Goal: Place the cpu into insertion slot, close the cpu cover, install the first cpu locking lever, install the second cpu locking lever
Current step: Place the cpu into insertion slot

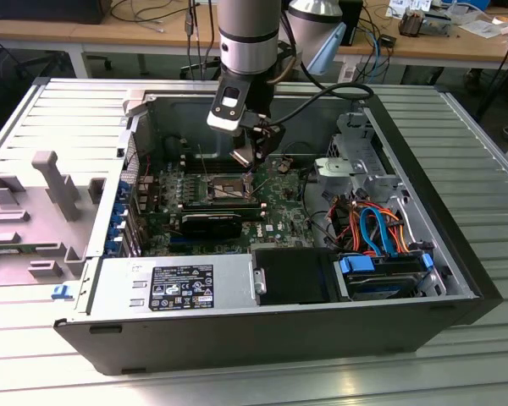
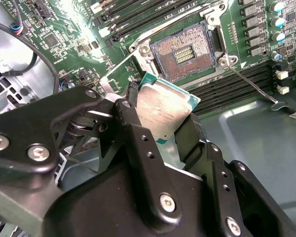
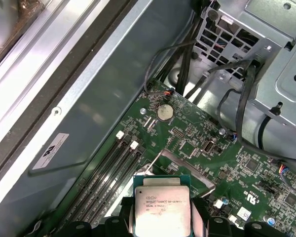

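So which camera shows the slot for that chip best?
The second wrist view: the slot lies open and close, its contact field plain, with the cpu held in the gripper in front of it. The exterior view shows the slot small and far off, beside the gripper's tip.

The tool [image 1: 254, 165] hangs inside the open computer case [image 1: 279, 338] — just above the insertion slot [image 1: 223, 188].

Silver-topped cpu [image 2: 163, 111] tilted, gripped in claw [image 2: 160, 123], near uncovered insertion slot [image 2: 185, 53].
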Controlling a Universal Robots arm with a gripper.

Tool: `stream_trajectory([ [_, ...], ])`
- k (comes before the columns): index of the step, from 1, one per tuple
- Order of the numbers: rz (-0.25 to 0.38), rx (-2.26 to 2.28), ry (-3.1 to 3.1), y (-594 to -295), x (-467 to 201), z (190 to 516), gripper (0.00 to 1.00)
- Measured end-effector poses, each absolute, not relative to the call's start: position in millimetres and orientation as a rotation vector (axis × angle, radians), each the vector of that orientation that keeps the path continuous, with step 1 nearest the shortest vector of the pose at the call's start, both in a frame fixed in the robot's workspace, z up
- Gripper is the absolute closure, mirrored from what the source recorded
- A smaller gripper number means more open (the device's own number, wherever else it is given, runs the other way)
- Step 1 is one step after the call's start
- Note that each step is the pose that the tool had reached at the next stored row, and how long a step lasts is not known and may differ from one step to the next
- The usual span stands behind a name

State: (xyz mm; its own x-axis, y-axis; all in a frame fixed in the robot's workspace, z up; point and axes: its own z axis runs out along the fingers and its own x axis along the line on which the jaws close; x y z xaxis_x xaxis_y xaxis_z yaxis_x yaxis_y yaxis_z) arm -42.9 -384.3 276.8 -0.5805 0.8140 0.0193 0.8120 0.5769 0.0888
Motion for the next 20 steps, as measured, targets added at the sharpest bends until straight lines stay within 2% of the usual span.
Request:
stream_trajectory([
  [20,0.136,1.467,2.746,-384.3,-42.9,276.3,0.45],
])
